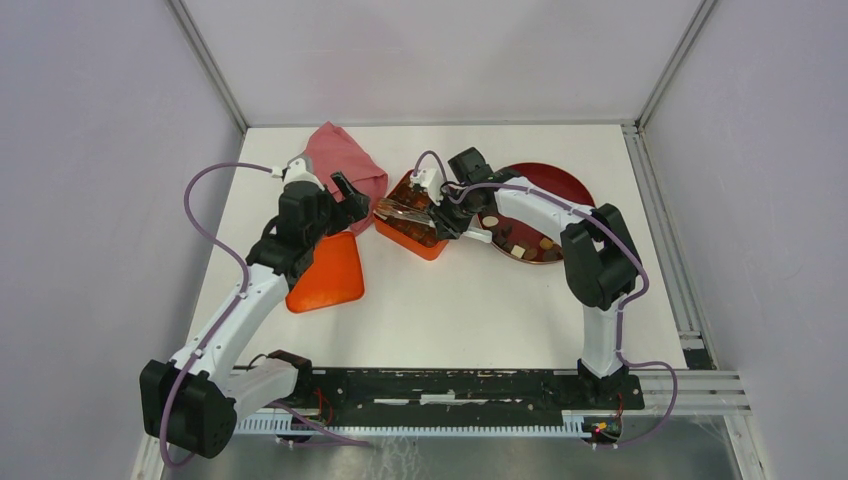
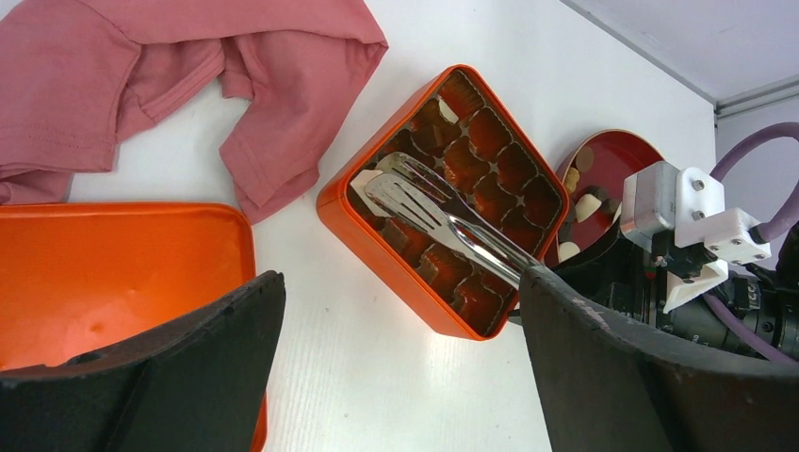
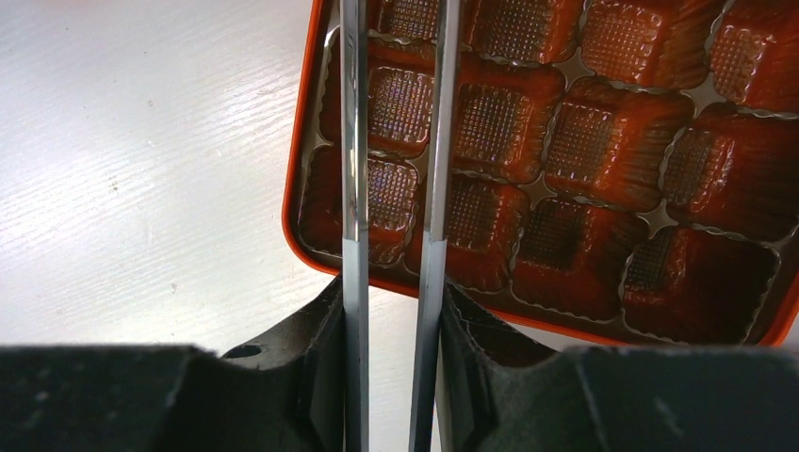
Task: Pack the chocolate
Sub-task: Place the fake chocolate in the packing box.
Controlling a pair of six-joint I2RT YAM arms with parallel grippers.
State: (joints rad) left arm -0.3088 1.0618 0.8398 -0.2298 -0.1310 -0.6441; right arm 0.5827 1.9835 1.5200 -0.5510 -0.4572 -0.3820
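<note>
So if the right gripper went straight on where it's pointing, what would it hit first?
Probably the orange box. The right gripper, jaws shut on metal tongs, aims them over its gridded tray, so the tong tips would meet the tray first. Their height above it is unclear.

White table (image 1: 480,310), lilac walls (image 1: 100,150) (perhaps panels)
</note>
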